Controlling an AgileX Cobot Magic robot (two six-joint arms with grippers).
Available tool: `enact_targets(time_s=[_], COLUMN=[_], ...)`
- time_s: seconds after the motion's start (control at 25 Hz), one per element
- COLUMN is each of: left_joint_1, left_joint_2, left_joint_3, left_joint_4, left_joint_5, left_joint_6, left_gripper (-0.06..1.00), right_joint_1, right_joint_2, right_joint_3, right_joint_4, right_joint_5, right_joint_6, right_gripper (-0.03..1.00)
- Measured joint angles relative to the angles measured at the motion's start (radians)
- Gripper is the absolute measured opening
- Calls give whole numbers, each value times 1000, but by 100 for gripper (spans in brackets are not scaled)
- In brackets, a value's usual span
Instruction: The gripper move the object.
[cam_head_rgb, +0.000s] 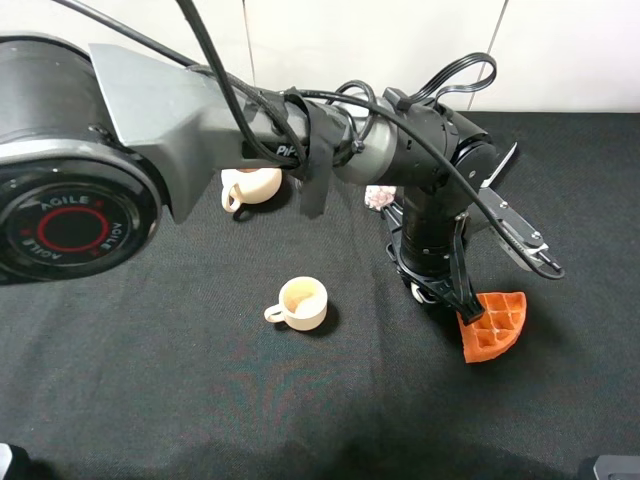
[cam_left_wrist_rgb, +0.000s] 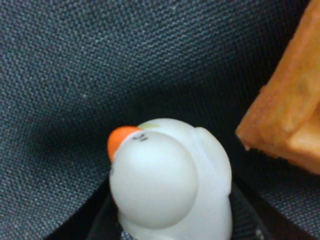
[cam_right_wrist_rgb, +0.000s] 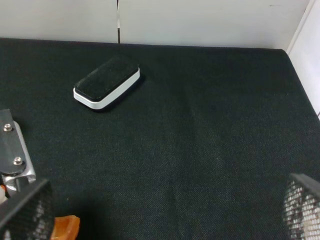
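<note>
The object (cam_left_wrist_rgb: 170, 185) is a small white rounded piece with an orange tip, filling the lower middle of the left wrist view. Dark fingers (cam_left_wrist_rgb: 102, 225) sit close against both its sides. In the exterior high view my left gripper (cam_head_rgb: 425, 285) reaches across to the right and points down at the black cloth, with only a white bit of the object (cam_head_rgb: 417, 291) showing under it, just left of an orange waffle piece (cam_head_rgb: 495, 325). My right gripper (cam_right_wrist_rgb: 165, 200) is open and empty, its mesh fingertips (cam_right_wrist_rgb: 25, 205) high over bare cloth.
A cream handled cup (cam_head_rgb: 302, 303) stands mid-table. A cream teapot (cam_head_rgb: 252, 185) is partly hidden behind the left arm. A small pink-white item (cam_head_rgb: 380, 197) lies behind the gripper. A black-and-white eraser (cam_right_wrist_rgb: 106, 82) lies near the wall. The waffle (cam_left_wrist_rgb: 290, 115) is right beside the object.
</note>
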Motion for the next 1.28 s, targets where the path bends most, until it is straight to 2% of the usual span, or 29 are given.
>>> enact_targets(time_s=[0.32,0.44,0.84,1.28], left_joint_1=[0,0,0,0], left_joint_2=[0,0,0,0], left_joint_3=[0,0,-40,-170], left_joint_4=[7,7,7,7], left_joint_5=[4,4,85,263], left_joint_6=[0,0,0,0], left_gripper=[74,78,80,80], right_joint_1=[0,0,0,0], right_joint_2=[0,0,0,0], right_joint_3=[0,0,0,0], right_joint_4=[0,0,0,0], right_joint_5=[0,0,0,0], right_joint_6=[0,0,0,0], right_gripper=[69,69,69,69])
